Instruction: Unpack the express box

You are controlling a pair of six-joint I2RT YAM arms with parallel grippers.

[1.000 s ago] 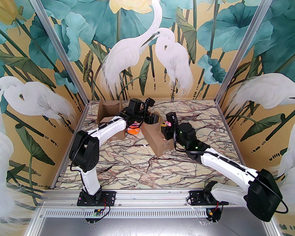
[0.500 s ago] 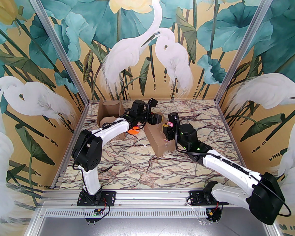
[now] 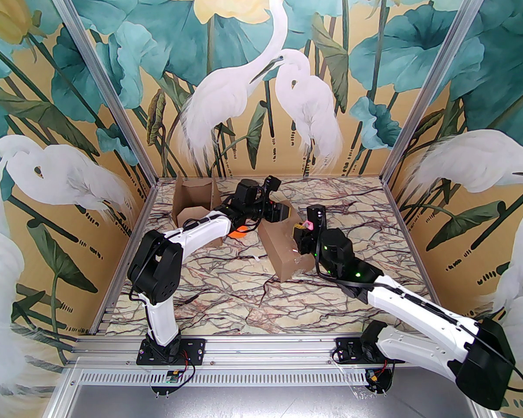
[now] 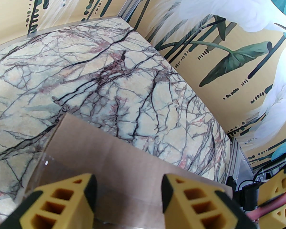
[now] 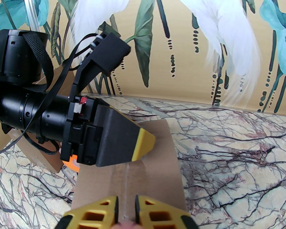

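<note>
Far left there's an opened carton (image 3: 191, 198) with an orange item (image 3: 239, 232) just beside it. Next, the left gripper (image 4: 128, 185), jaws spread and empty, sits over the far end of the sealed express box (image 3: 281, 251), I'd guess to pin it down. The right gripper (image 5: 126, 200) is clenched on a pink thing (image 3: 307, 224), maybe a cutter, hard to tell, and it's lined up on the tape seam (image 5: 126, 175).

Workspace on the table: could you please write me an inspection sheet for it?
Surface: marble table, veined.
Job's things: taped box, closed, centre; open box, back left.
Clutter: orange thing between the boxes.
Claws: left claw open over taped box; right claw shut on pink thing, over that box's near end.
Cables: black cable loops by right wrist.
Surroundings: heron mural walls, metal frame.
</note>
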